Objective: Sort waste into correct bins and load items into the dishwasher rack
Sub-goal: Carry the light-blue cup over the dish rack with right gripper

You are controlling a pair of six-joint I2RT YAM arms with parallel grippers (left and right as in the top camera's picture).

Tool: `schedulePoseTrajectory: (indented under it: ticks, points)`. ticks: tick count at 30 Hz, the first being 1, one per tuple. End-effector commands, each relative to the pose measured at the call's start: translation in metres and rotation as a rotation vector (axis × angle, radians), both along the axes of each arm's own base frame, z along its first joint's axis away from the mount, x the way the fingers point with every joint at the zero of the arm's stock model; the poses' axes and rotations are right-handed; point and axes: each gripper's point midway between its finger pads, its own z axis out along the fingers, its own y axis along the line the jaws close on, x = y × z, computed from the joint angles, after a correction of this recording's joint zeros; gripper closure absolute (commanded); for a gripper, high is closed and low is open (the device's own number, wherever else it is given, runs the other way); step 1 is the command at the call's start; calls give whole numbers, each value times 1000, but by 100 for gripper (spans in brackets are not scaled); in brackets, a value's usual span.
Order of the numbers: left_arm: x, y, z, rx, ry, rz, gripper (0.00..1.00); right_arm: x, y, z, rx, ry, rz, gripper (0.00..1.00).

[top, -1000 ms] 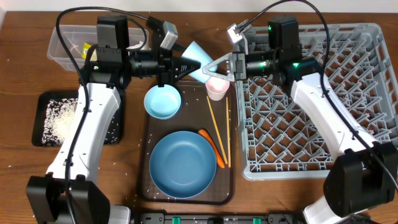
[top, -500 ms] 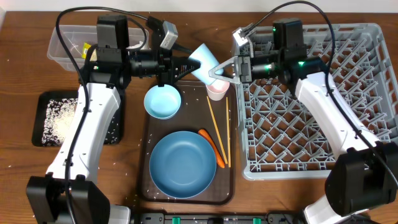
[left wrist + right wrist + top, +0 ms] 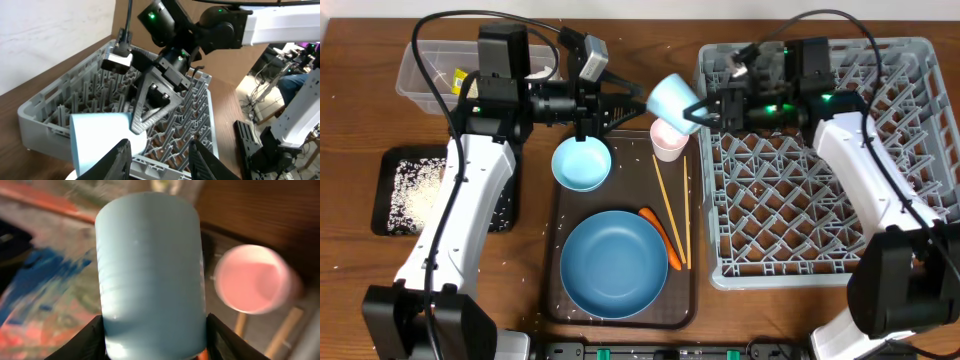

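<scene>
My right gripper (image 3: 696, 108) (image 3: 155, 332) is shut on the light-blue cup (image 3: 672, 97) (image 3: 150, 270) and holds it in the air, tilted, above the pale pink cup (image 3: 669, 142) (image 3: 252, 280), by the left edge of the grey dishwasher rack (image 3: 820, 200) (image 3: 75, 95). The left gripper (image 3: 625, 101) (image 3: 160, 160) stands open just left of the cup (image 3: 97, 140), with part of the cup and the rack showing between its fingers. On the brown tray lie the blue plate (image 3: 613, 263), the small bowl (image 3: 581, 163), two chopsticks (image 3: 670, 205) and an orange carrot (image 3: 662, 236).
A clear tub (image 3: 420, 85) stands at the back left. In front of it the black tray (image 3: 395, 160) holds white rice (image 3: 415, 195). The brown serving tray (image 3: 560, 300) lies between the bins and the rack.
The right gripper has drawn the light-blue cup to the right, away from the left gripper and towards the rack. The left arm has stayed where it was.
</scene>
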Motion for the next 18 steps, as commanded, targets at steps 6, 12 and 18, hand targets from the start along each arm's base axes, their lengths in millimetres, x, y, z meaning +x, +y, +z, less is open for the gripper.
schedulePoseTrajectory:
  ticks: [6,12,18]
  points:
    - [-7,-1,21,-23,-57,-31,62,11,-41,1,-131,-32,-141,62]
    - [-1,2,7,28,2,32,62,11,-104,12,-327,-23,-350,62]
    - [8,8,-13,111,73,122,62,13,-150,28,-517,-26,-517,62]
